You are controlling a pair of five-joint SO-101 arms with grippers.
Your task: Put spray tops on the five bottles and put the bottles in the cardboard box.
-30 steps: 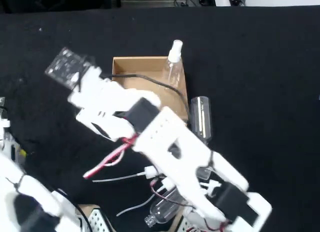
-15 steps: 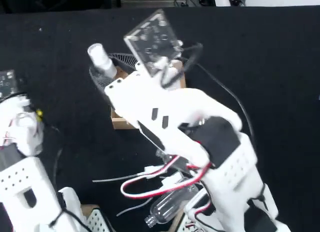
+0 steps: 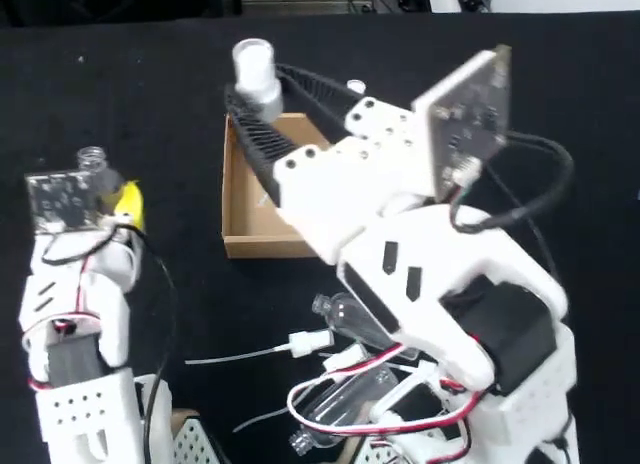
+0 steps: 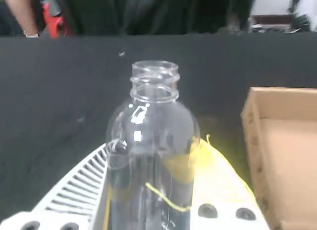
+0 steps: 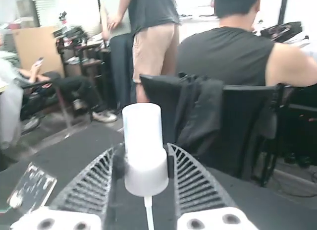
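A clear, capless bottle (image 4: 148,141) stands upright in my left gripper (image 4: 153,150), which is shut on it; in the high view its neck (image 3: 92,159) shows at the left above the left gripper (image 3: 105,189). My right gripper (image 5: 143,163) is shut on a white spray top (image 5: 142,145) between black ribbed fingers (image 5: 190,183). In the high view that spray top (image 3: 253,69) hangs over the far left corner of the cardboard box (image 3: 250,199), held by the right gripper (image 3: 262,94). The right arm hides much of the box.
Two capless clear bottles (image 3: 352,320) (image 3: 335,412) lie near the front, by the right arm's base. Two loose spray tops (image 3: 305,342) with their tubes lie beside them, among wires. A white spray head (image 3: 355,86) peeks out behind the right arm at the box's far side.
The right arm has swung up and to the right, carrying the spray top from left of the box to above its far left corner. The left arm has risen with the bottle upright.
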